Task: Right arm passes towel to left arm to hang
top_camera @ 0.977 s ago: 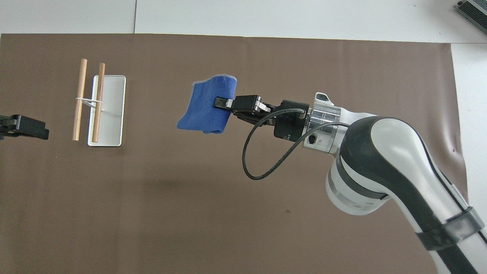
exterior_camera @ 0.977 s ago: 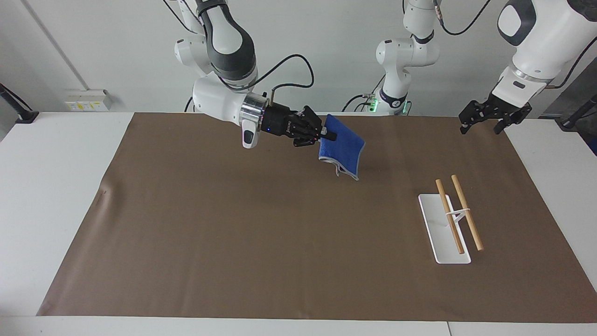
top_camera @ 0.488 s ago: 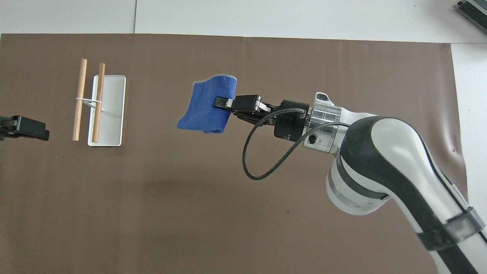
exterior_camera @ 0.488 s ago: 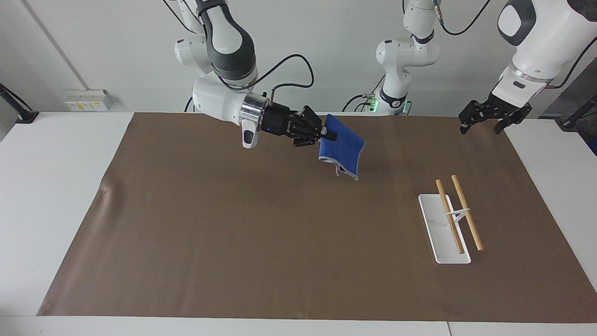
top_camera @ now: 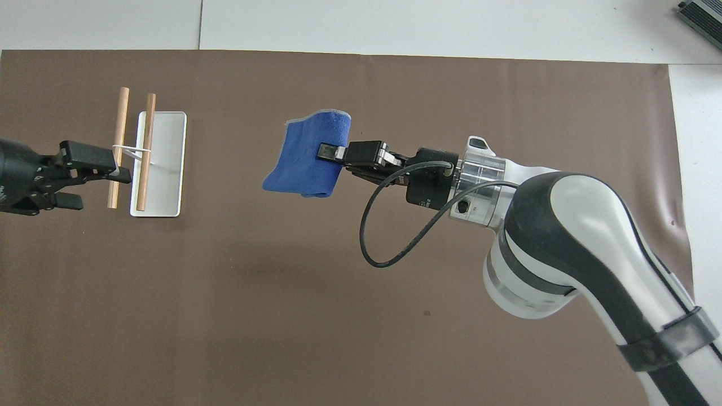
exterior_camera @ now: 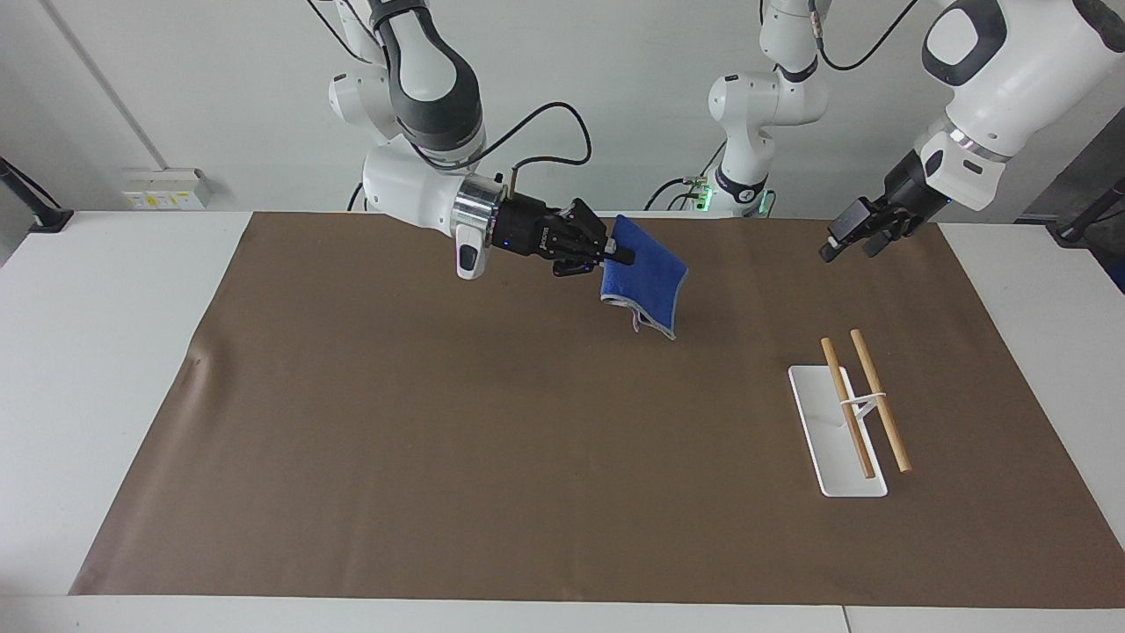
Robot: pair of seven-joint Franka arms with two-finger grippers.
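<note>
Over the middle of the brown mat [exterior_camera: 492, 457], the right gripper [exterior_camera: 615, 255] holds where it was half a second ago, fingers pinched on one edge of the towel [exterior_camera: 646, 280]. Towel hangs off the fingertips, clear of the mat, lower corner drooping; no change in its fold or position. Right arm [exterior_camera: 422, 176] stretched out level, silver wrist ring toward the towel.

Left arm [exterior_camera: 984, 105] has moved: wrist has swung in toward the middle of the table and turned. The left gripper [exterior_camera: 845, 239] now points toward the towel, well apart from it, up in the air over the mat at the left arm's end. From overhead its fingers [top_camera: 90, 160] are spread apart with nothing between them, and they overlap the rack.

White rack base [exterior_camera: 835, 440] sits on the mat, carrying two wooden rods [exterior_camera: 866, 404] side by side on a thin white support. Nothing draped on them.
</note>
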